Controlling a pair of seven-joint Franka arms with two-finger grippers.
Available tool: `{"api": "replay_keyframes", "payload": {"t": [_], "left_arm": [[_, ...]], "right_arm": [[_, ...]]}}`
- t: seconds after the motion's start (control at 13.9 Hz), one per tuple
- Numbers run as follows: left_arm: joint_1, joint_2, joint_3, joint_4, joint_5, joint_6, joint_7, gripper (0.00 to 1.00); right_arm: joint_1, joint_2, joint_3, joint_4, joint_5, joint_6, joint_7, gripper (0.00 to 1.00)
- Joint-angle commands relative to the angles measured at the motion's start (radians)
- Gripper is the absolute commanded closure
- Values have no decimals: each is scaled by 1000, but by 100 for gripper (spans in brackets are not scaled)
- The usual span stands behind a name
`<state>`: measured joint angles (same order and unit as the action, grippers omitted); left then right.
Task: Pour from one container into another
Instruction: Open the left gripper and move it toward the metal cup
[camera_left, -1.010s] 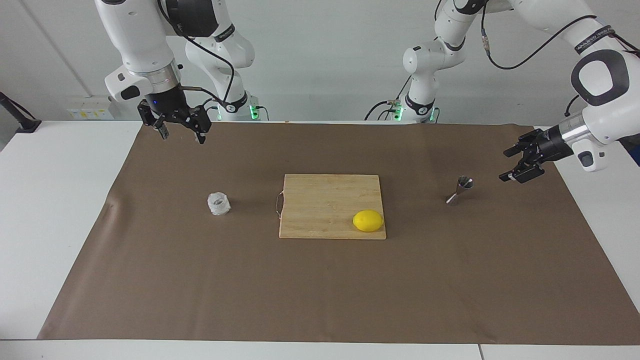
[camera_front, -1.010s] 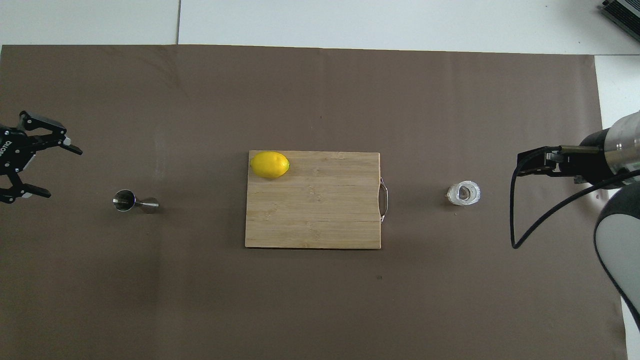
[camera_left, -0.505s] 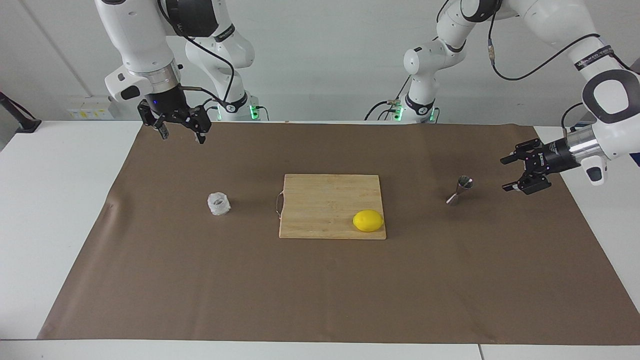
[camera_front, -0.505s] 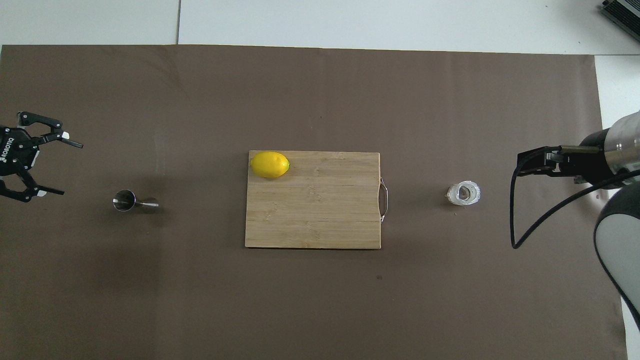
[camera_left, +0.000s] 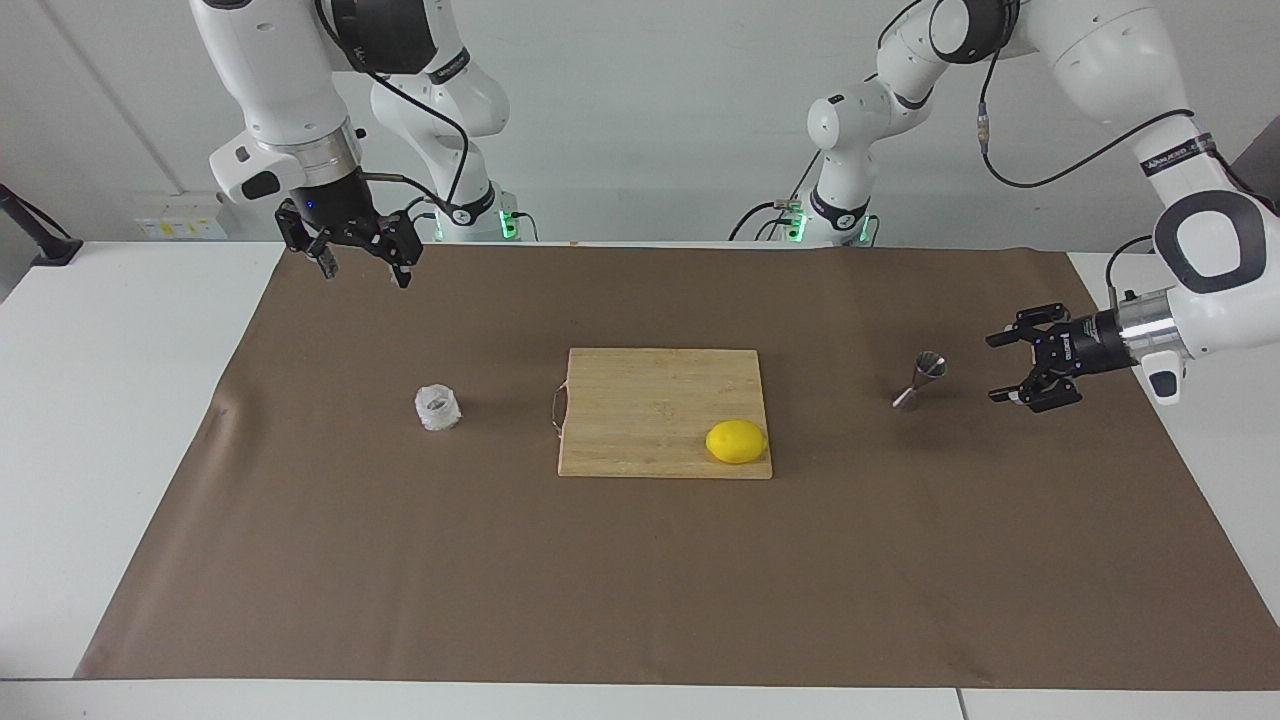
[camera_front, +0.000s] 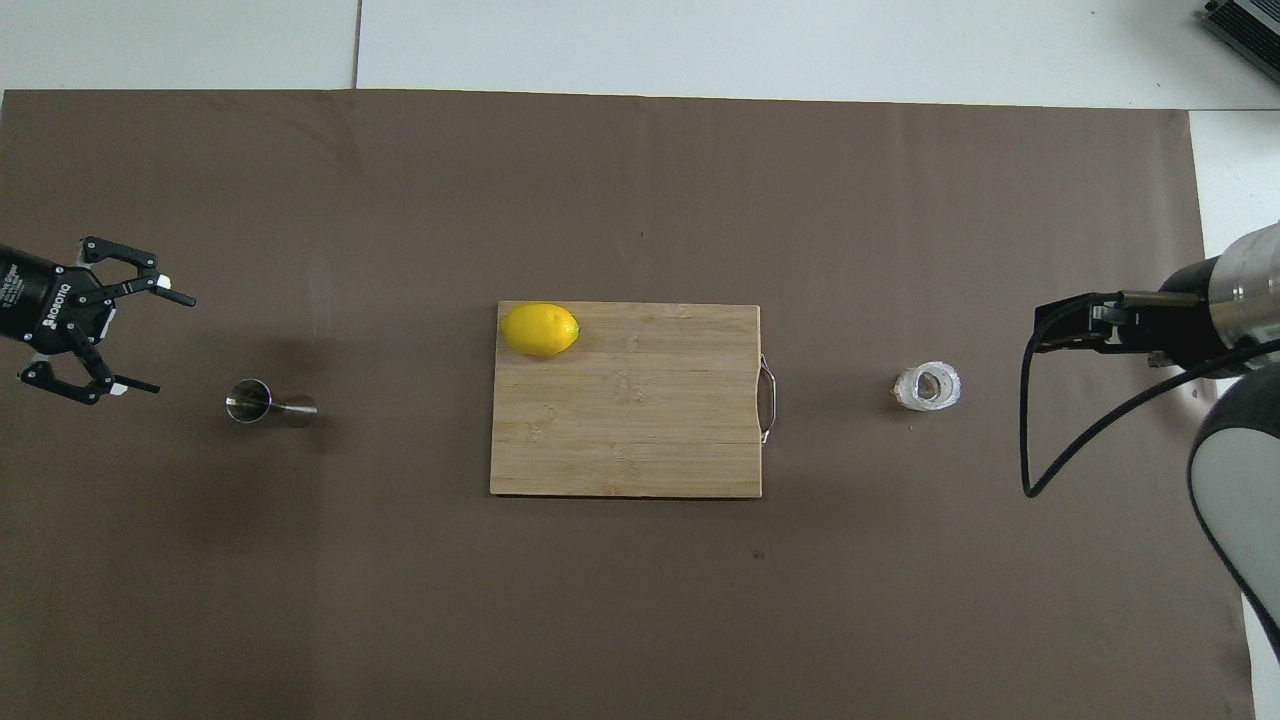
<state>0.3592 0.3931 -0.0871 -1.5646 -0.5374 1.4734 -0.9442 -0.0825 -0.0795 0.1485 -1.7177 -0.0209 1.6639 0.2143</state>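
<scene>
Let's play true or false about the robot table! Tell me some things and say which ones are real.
1. The yellow lemon lies on the wooden cutting board. True.
2. The left gripper holds the shiny steel hourglass jigger. False: it is open beside the jigger, not touching.
3. The small crinkly whitish cup sits on the board. False: it stands on the brown mat beside it.
4. The right gripper hangs open and empty. True.
5. The jigger stands toward the left arm's end of the table. True.
</scene>
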Motion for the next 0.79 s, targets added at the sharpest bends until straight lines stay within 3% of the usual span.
{"api": "replay_keyframes", "payload": {"t": [0.0, 0.36, 0.72], "left_arm": [[21, 59, -8, 0, -44, -10, -5, 0], [56, 107, -8, -43, -67, -10, 25, 0], [118, 141, -8, -124, -148, -36, 197, 0]], "right_arm": [[-13, -14, 3, -8, 9, -12, -12, 0], [-13, -14, 3, -8, 9, -12, -12, 0], [-13, -14, 5, -8, 9, -12, -13, 0]]}}
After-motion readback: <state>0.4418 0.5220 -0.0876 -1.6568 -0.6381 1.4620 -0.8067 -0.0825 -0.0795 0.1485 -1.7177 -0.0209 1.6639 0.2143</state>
